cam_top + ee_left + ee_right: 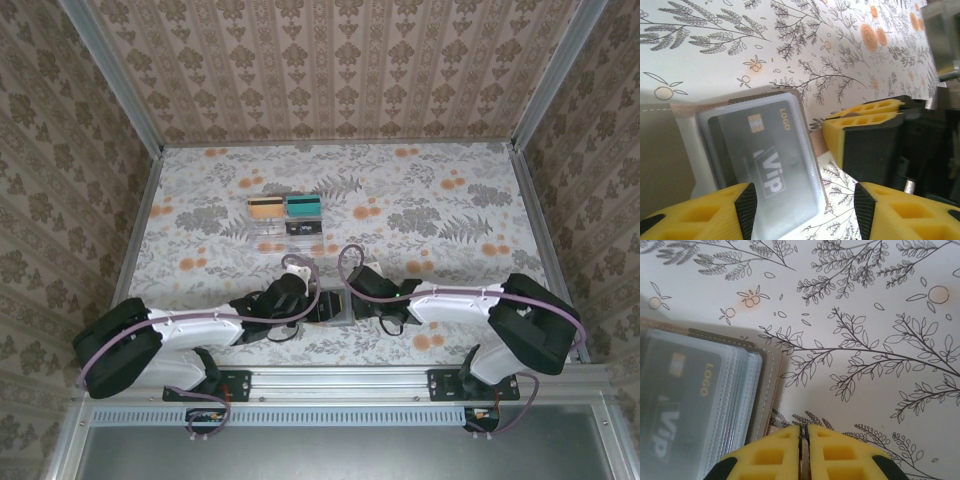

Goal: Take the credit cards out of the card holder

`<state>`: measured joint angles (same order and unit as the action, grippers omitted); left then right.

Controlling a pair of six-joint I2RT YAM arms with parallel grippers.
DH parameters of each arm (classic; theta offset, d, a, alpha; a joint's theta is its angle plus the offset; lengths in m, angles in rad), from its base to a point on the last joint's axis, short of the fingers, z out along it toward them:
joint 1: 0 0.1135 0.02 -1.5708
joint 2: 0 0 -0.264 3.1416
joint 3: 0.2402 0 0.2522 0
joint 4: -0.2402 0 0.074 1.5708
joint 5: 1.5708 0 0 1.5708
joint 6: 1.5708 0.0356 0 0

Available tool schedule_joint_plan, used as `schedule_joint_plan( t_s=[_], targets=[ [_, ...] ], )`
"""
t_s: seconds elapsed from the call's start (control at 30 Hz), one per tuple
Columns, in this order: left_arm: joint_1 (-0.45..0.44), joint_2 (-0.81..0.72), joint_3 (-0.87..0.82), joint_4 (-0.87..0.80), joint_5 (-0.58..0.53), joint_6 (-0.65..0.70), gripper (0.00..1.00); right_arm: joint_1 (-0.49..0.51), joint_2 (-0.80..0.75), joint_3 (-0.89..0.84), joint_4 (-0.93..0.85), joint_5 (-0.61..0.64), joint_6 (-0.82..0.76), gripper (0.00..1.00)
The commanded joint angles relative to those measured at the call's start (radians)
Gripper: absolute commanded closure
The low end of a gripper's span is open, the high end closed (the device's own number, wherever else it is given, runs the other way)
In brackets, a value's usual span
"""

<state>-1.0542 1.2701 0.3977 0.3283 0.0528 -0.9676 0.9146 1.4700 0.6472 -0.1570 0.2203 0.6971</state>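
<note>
Open card holder [336,306] at the near edge of the floral table [450,200], between the two grippers.

From the left: the left gripper [805,212] is spread wide and grasps nothing, its yellow fingers [695,212] on either side of the lower corner of the holder's clear sleeves [807,170]. The top sleeve shows a black card [760,160] with a gold chip, gold "LOGO" and white "ViP". The holder is soft and grey-brown with pale stitching along its edge, its stacked sleeves fanned. Just beside its right edge the right gripper [804,452] is clenched, pads pressed together; whether anything thin is pinched between them cannot be told. Farther back, well apart, an acrylic stand [285,235] holds a tan card [264,208] and a teal card [303,206], their print too small to read.
</note>
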Motion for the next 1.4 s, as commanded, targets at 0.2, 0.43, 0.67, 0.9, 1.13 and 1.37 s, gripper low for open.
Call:
schedule_joint_plan(
  t_s=[0.2,0.43,0.67,0.9,1.13,1.37],
  targets=[
    [0.017,-0.235,-0.036,-0.243,-0.157,0.017,0.44,0.000,-0.097,-0.010,-0.053,0.023,0.004,0.85],
    [0.074,-0.491,-0.135,-0.387,-0.195,0.040,0.46,0.016,-0.194,0.007,-0.060,0.016,-0.011,0.64],
    [0.088,-0.568,-0.180,-0.404,-0.169,0.036,0.44,0.057,-0.161,0.066,-0.065,-0.009,-0.030,0.65],
    [0.088,-0.553,-0.141,-0.395,-0.144,0.046,0.43,0.068,-0.102,0.077,-0.048,-0.055,0.001,0.63],
    [0.086,-0.440,-0.075,-0.344,-0.106,0.083,0.39,0.120,-0.003,0.141,-0.030,-0.070,-0.004,0.63],
    [0.087,-0.402,-0.064,-0.332,-0.099,0.078,0.37,0.162,0.129,0.234,-0.016,-0.094,-0.024,0.58]
  ],
)
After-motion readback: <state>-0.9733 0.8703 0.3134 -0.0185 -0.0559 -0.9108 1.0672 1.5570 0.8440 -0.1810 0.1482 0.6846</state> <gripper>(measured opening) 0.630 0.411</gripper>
